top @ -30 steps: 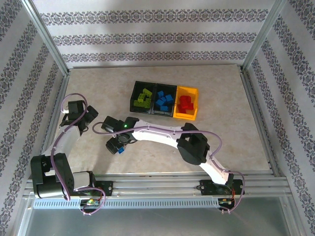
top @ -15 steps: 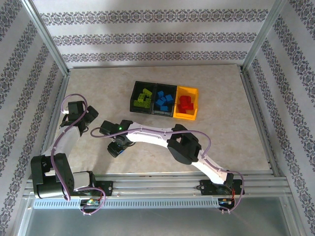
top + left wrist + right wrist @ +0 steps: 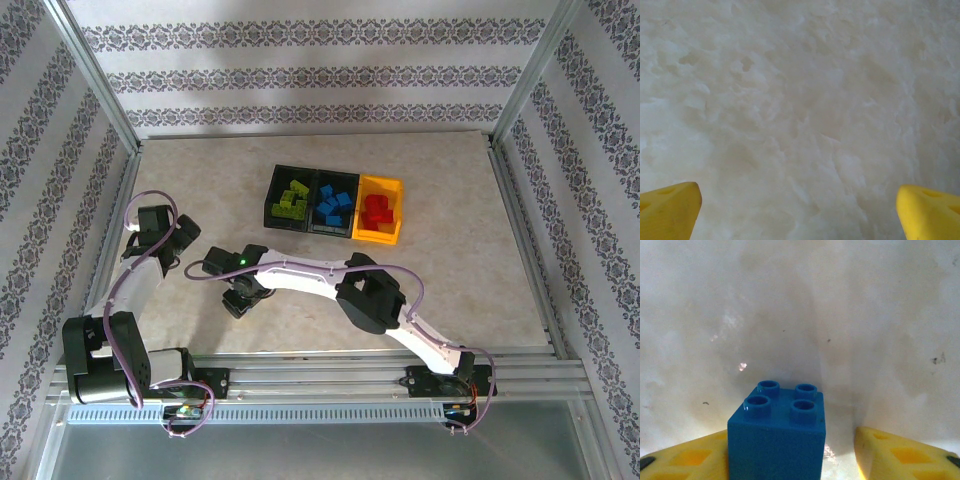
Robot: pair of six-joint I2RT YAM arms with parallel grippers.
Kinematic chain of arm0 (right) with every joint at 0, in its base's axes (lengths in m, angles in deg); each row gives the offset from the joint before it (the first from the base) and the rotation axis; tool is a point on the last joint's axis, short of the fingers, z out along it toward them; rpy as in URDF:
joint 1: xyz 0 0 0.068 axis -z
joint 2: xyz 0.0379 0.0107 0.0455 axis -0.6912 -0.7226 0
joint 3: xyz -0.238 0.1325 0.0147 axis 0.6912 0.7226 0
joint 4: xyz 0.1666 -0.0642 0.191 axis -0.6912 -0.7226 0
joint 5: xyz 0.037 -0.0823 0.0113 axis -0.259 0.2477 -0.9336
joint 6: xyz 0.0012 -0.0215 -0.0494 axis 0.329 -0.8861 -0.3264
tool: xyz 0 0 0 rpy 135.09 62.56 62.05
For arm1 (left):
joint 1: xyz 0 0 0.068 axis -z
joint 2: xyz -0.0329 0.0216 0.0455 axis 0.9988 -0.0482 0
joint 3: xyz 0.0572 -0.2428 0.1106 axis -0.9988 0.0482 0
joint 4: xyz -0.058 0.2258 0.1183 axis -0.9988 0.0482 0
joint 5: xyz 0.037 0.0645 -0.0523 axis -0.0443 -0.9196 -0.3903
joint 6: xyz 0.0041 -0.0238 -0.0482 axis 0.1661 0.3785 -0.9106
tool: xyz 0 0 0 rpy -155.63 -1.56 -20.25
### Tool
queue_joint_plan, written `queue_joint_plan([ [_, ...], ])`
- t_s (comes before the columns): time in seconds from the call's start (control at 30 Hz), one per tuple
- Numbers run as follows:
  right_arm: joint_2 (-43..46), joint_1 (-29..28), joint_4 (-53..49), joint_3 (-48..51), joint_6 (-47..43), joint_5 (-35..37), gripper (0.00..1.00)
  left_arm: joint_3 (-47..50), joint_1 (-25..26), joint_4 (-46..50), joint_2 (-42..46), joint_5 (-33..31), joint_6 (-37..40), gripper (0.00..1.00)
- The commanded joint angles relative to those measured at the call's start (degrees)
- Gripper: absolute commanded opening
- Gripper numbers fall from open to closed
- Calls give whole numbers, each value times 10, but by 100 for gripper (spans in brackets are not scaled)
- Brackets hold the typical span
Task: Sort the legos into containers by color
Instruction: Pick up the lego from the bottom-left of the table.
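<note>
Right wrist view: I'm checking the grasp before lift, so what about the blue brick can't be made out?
Small blue studded plastic brick: base cut off by the right wrist view's bottom edge.
Top view: the right end effector hides the brick.
Whether the yellow finger against its side presses it: seam unclear.

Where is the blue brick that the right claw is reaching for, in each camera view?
Top camera: hidden beneath the right claw, lower left of the picture's centre.
Right wrist: the blue brick sits at bottom centre, studs up, close against the fingertip on the picture's left, with a gap to the other.
Left wrist: the left claw faces bare tabletop.
Shared landmark: the pale mottled tabletop.
</note>
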Motion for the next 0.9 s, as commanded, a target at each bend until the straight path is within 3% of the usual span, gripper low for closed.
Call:
queue_joint_plan([
  [0.0, -5, 11, -6, 4, 19, 4, 54, 8, -7, -18, -3, 4, -3, 100],
  [0.33, 36, 43, 33, 73, 46, -11, 37, 7, -7, -23, -12, 13, -2, 100],
  [0.6, 71, 59, 36, 105, 45, 16, 28, 8, -7, -23, -10, 15, 0, 100],
  [0.87, 137, 82, 39, 141, 39, 60, 25, 8, -7, -27, -3, 19, 2, 100],
])
